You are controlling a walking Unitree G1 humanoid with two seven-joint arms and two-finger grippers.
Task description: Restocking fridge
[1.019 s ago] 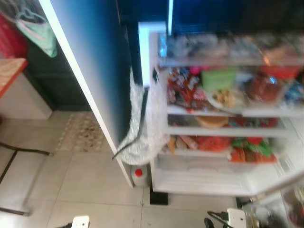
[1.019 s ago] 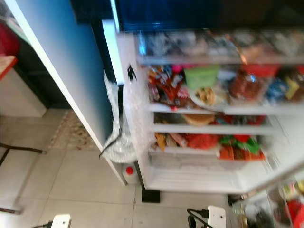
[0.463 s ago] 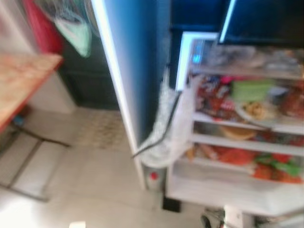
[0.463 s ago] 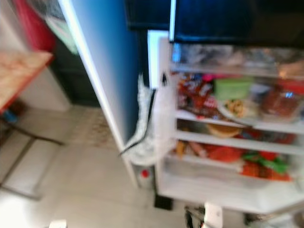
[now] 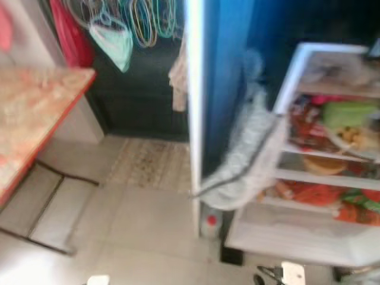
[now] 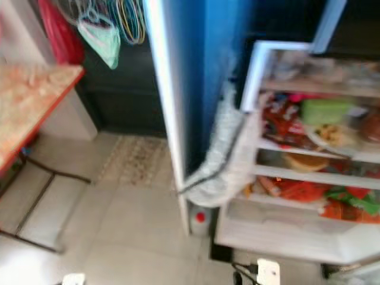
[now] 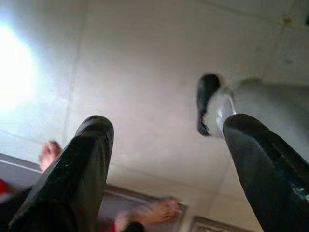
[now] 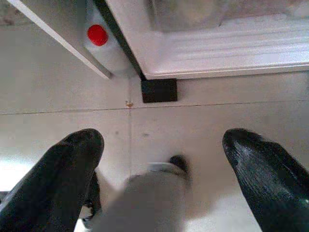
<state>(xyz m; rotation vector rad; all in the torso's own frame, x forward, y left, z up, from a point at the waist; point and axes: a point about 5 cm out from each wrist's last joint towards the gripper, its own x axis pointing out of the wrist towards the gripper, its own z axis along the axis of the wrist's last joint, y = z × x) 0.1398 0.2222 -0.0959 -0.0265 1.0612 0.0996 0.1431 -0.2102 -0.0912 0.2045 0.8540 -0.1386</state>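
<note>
Both head eyes are looking forward and down (blurred) at the open fridge at 3 o'clock and the tiled floor; each wrist camera is facing straight down, well above that floor; the right one is sharing the red-capped bottle with them.

table with orange-patterned top — 9 o'clock | hangers and a mint-green garment — 11 o'clock | patterned mat on the tiled floor — centre | red-capped bottle on the floor
</note>
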